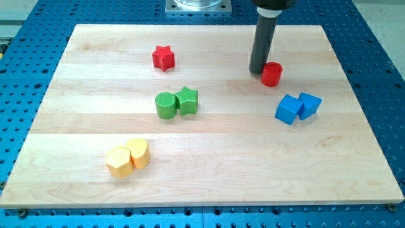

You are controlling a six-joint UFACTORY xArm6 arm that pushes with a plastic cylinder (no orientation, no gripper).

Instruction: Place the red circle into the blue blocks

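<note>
The red circle [271, 74] lies on the wooden board at the upper right. My tip [258, 71] stands right against its left side, touching or nearly touching it. Two blue blocks sit together below and to the right of the red circle: a blue cube [289, 109] and a second blue block [309, 104] touching its right side. The red circle is about a block's width away from the blue pair, up and to the left of them.
A red star [163, 57] lies at the upper left. A green circle [166, 105] and a green star [187, 100] touch at the middle. Two yellow blocks [128, 158] touch at the lower left. The board [76, 76] rests on a blue perforated table.
</note>
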